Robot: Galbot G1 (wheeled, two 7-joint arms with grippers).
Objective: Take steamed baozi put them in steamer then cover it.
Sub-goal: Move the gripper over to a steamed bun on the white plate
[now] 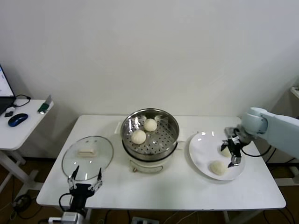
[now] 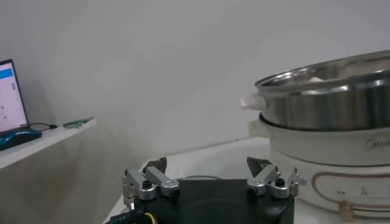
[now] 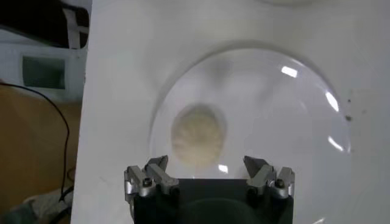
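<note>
Head view: right hand (image 1: 232, 150) hovering wide open, empty, over plate (image 1: 202, 159), baozi (image 1: 217, 167) just below; pickup step; next needing descent, closing. Left hand (image 1: 85, 181) idling open beside cover (image 1: 87, 157).

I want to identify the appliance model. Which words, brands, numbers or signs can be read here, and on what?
"Midea" (faint, likely): grey brand mark on the cream-white base of the round shiny stainless-steel steamer, left wrist view.
Small marks by the copper-coloured control outline on that base: too small to read.
Blue-and-white laptop screen: content blurred, unreadable.
No model number shows anywhere.
</note>
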